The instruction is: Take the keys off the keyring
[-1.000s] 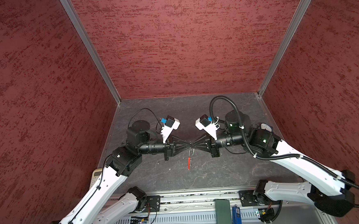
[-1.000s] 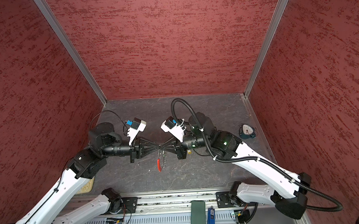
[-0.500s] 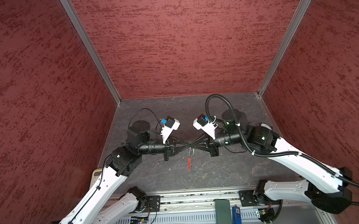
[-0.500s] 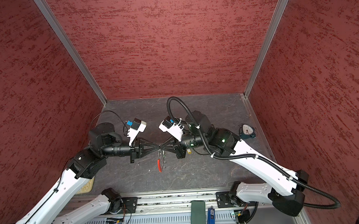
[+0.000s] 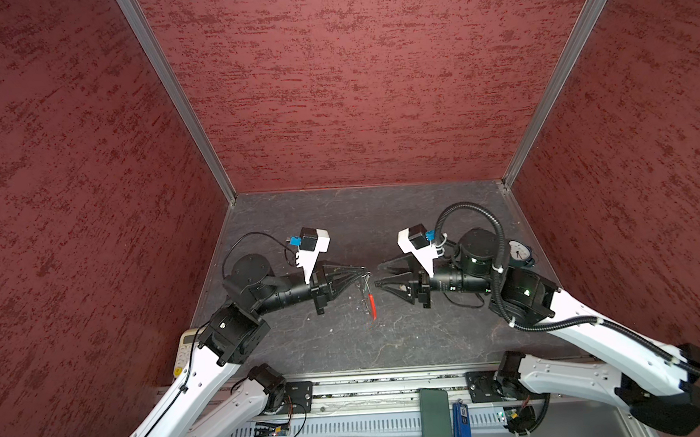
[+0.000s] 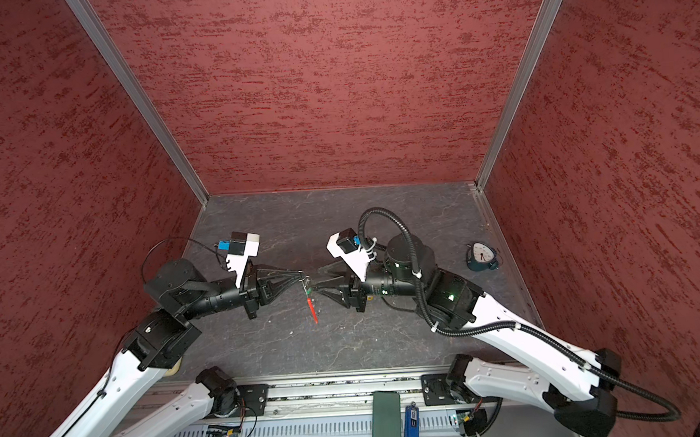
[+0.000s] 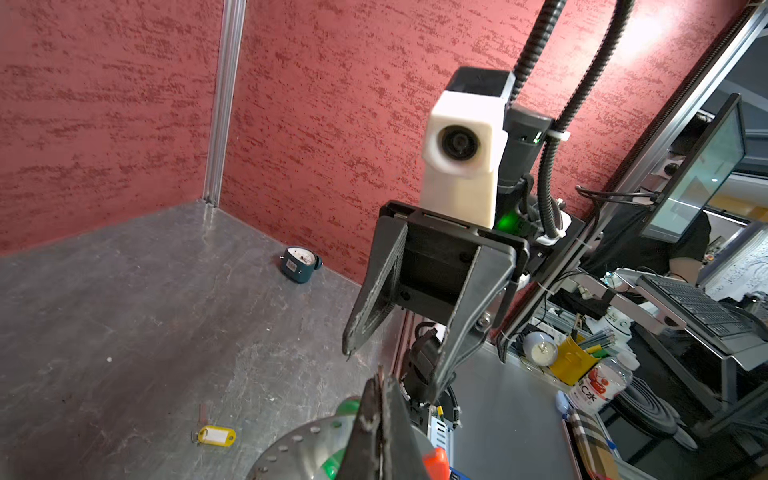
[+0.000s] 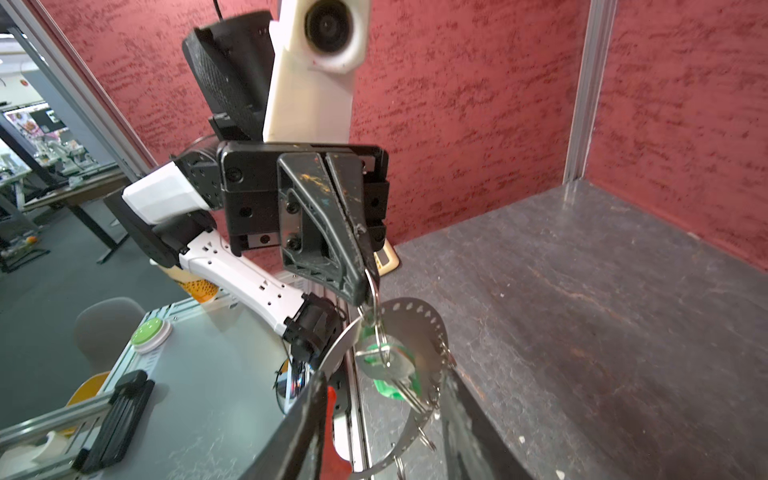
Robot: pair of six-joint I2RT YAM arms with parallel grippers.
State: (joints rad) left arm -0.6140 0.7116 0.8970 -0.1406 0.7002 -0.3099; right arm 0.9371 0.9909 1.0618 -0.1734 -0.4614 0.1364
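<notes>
Two hands meet tip to tip above the desk. The left hand is closed, its jaws pinching a small wire ring. From this ring the keyring, a perforated metal band with a red sleeve, hangs straight down below the fingertips, clear of the desk. The green key tag and a silver key dangle with it, just under that hand. The right hand is open, its jaws spread, just beside the keyring and holding nothing. The yellow key tag lies flat on the desk below the right hand, apart from the keyring. A teal dial clock sits behind the right hand, near the wall.
</notes>
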